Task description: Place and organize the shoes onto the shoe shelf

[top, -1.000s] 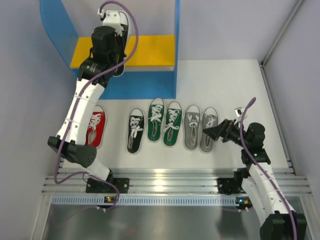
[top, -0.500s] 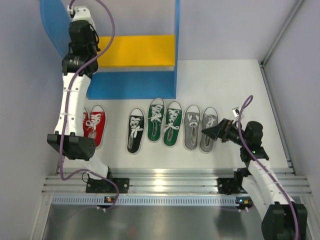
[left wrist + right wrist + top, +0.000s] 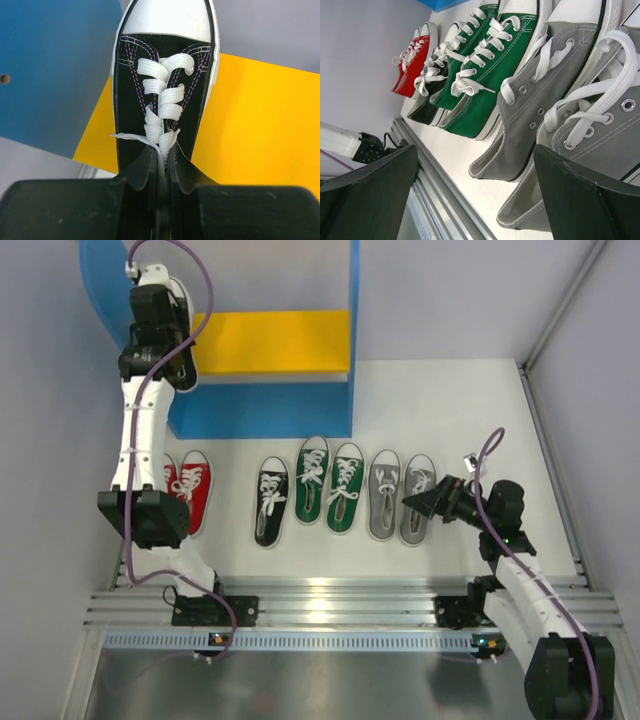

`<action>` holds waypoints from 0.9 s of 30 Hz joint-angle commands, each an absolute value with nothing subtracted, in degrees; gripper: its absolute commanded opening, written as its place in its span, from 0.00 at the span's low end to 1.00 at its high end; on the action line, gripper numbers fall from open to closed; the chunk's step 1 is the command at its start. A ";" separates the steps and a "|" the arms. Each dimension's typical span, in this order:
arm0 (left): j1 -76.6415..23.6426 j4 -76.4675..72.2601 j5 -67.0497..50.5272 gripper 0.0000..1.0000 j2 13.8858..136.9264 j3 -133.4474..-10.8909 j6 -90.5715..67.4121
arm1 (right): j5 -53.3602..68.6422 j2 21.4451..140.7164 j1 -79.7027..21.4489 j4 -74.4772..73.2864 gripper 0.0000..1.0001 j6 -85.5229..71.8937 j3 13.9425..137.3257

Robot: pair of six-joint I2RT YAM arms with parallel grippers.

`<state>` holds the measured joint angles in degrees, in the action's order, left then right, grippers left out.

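left jaws: clamped on black shoe [image 3: 162, 100], toe at 12 o'clock | yellow board [image 3: 260, 130]: under it, mostly toward 3 o'clock | right jaws: apart, near grey shoes [image 3: 384, 495]

Black shoe [image 3: 131, 107] — matt canvas, yellow board [image 3: 260, 130] — smooth, matt

left end effector [image 3: 165, 310] seemingly holds a shoe [image 3: 181, 300] above the shoe shelf [image 3: 270, 420].

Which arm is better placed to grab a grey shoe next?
Right. Its jaws hang open beside the grey pair; the left arm's jaws are up at the shoe shelf, shut on a black shoe.
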<state>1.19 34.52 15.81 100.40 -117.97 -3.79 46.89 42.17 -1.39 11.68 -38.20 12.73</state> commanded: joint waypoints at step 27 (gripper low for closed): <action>5.27 25.31 9.93 0.46 99.76 -121.29 -8.00 | 50.36 44.74 -1.93 20.48 0.99 -40.43 10.37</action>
<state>5.10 30.46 9.37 102.69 -118.50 -7.16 49.21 45.08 -1.39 15.86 -40.38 10.48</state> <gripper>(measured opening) 0.438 0.993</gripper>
